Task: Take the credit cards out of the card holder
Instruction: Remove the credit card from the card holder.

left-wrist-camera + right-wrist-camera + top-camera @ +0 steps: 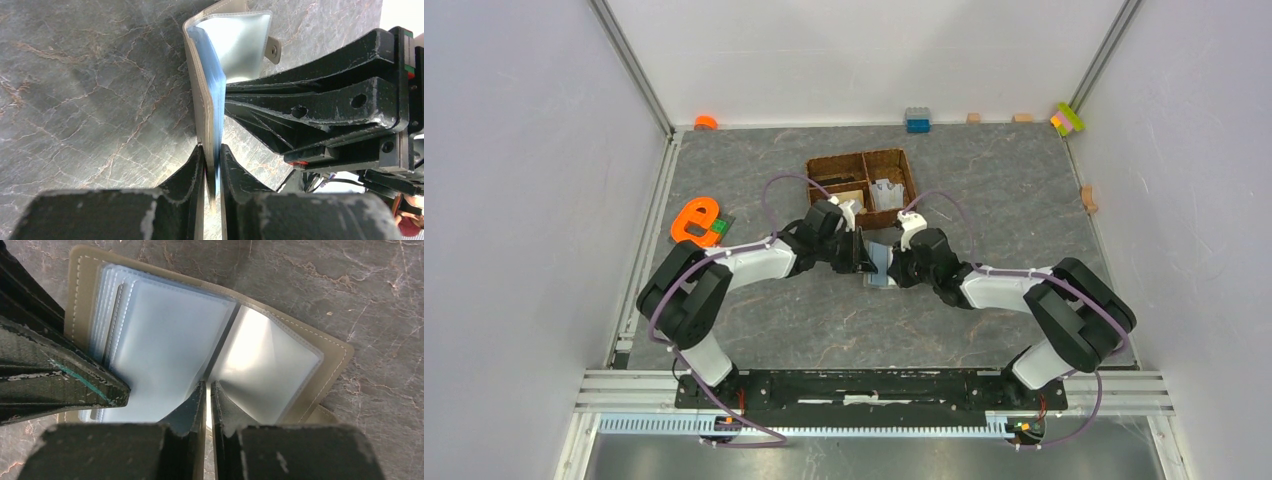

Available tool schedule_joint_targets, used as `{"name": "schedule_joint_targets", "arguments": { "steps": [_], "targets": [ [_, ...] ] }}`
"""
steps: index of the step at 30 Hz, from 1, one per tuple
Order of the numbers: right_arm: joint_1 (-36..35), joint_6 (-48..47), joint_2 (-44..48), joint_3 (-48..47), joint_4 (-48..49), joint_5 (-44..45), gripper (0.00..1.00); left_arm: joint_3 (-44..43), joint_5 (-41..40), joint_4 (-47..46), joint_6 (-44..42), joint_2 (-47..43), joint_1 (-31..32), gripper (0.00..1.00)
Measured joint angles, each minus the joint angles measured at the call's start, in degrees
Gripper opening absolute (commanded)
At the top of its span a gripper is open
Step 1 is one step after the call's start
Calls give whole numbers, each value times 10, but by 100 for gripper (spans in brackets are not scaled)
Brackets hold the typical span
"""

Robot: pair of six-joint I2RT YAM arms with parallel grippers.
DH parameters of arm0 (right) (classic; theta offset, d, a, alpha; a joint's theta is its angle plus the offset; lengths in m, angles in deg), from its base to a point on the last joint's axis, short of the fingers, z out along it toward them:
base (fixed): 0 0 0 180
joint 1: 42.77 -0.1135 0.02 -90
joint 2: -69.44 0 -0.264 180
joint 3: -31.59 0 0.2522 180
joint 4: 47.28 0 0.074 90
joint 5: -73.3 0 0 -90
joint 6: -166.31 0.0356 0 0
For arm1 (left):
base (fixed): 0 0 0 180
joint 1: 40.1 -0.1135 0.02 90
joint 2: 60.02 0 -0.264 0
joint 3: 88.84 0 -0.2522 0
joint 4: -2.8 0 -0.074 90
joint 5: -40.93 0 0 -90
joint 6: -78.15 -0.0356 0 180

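Top view: card holder [880, 262] at the centre of the tabletop [984, 190], held between the two arms, left fingers [865, 262] at its 9 o'clock, right fingers [894, 268] at its 3 o'clock; the grip is too small to read here, and resting or lifted cannot tell. Left wrist view settles the left side: holder seen edge-on, opened in a V, grey-olive cover outside, silvery lining inside, light-blue sleeves [215, 100] stacked along the cover; left fingers clamped tight on the near edge of cover plus sleeves, snap tab [272, 50] poking out at 2 o'clock, the right arm's black fingers reaching in from 3 o'clock. Right wrist view shows the inside that the others miss: holder spread flat-on, fan of clear sleeves on the 9 o'clock half, one shiny pocket on the 3 o'clock half, stitched olive border all round; right fingers nearly together on a thin pale leaf at the centre fold, which leaf cannot tell. Only the top view has the rest: brown divided basket [861, 180] at 12 o'clock just beyond the holder, contents too small to name; orange toy [692, 220] touching a green block [722, 228] at 9 o'clock; blue-grey block [917, 120] at the far wall, coloured blocks [1067, 118] in the 1 o'clock corner. Tabletop dark grey, marbled with brown veins; pale panel walls on three sides, aluminium rail [874, 385] along the near edge
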Motion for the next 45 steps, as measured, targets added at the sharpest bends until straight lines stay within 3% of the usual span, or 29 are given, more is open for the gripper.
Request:
{"name": "schedule_joint_targets", "arguments": {
  "steps": [13, 18, 28, 35, 40, 45],
  "targets": [
    [9, 4, -2, -1, 0, -41, 7, 53, 35, -74, 7, -28, -4, 18],
    [12, 7, -2, -1, 3, -53, 7, 54, 43, -80, 8, -30, -4, 25],
    [16, 11, -6, -1, 9, -71, 10, 54, 61, -92, 16, -30, -4, 23],
    [18, 10, -8, -1, 9, -77, 26, 54, 67, -91, 16, -30, -4, 3],
    [22, 6, -8, -1, 4, -76, 37, 54, 66, -88, 16, -30, -4, 2],
    [41, 13, 17, 15, 13, -82, 64, 54, 57, -75, 16, -30, -13, 2]
  ]
}}
